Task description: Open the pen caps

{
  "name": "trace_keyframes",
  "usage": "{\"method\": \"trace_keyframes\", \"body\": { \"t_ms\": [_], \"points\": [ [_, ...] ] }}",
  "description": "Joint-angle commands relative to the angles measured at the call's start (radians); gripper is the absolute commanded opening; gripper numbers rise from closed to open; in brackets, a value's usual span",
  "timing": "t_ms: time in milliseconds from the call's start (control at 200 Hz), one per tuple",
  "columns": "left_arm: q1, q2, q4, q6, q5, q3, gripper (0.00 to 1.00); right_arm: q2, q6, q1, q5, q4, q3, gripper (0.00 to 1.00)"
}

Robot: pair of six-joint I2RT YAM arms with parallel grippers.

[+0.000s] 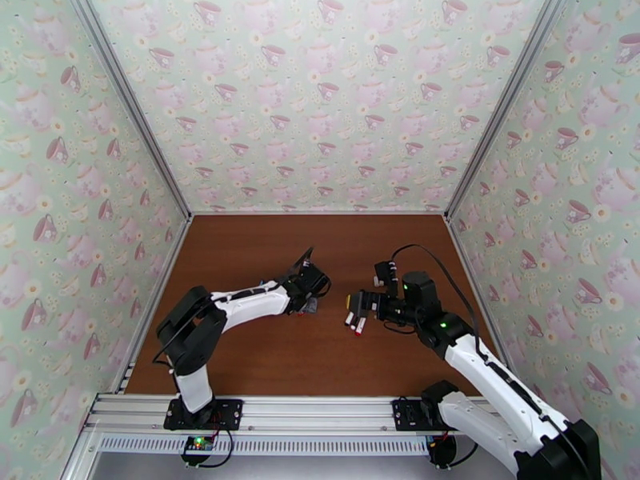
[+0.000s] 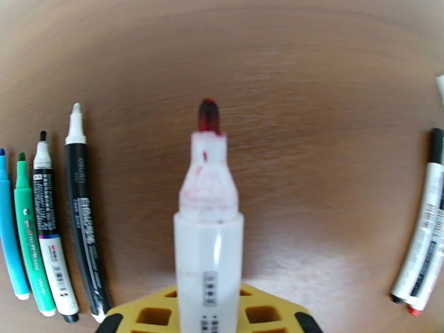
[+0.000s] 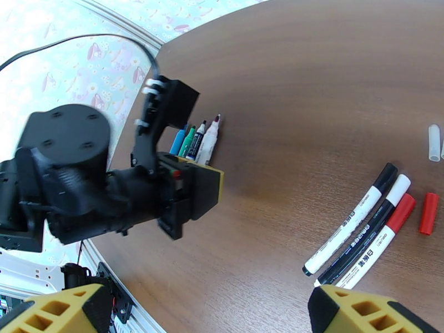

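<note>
At the bottom edge the right gripper [image 3: 211, 314] stands spread wide, beyond it a loose stubby red plastic cap [image 3: 428, 213] lies at right just beside three capped markers [image 3: 359, 231], while the left gripper [image 2: 208, 320], bottom centre, clamps an uncapped white red-tipped marker [image 2: 208, 217].

Top camera looks down from behind the robot over the table [image 1: 240, 362]. Both wrist cameras sit low and close, sharing the row of pens [image 2: 51, 228]; the right one faces the left arm [image 3: 72, 178].

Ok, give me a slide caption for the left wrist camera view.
Left hand grips an uncapped, red-tipped white marker; four more uncapped pens lie in a row on the table.
</note>
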Motion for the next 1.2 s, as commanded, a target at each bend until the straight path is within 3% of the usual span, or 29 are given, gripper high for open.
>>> {"method": "trace_keyframes", "body": {
  "t_ms": [0, 776, 1197],
  "points": [
    [0.010, 0.036, -0.059, 0.002, -0.074, 0.042, 0.15, 0.016, 0.008, 0.009, -0.018, 0.004, -0.011, 1.00],
    [0.030, 0.171, -0.196, -0.007, -0.201, 0.155, 0.28, 0.032, 0.002, 0.011, -0.012, -0.025, 0.012, 1.00],
    [0.023, 0.087, -0.220, -0.019, -0.182, 0.173, 0.34, 0.047, -0.013, 0.011, -0.006, -0.038, 0.015, 1.00]
  ]
}}
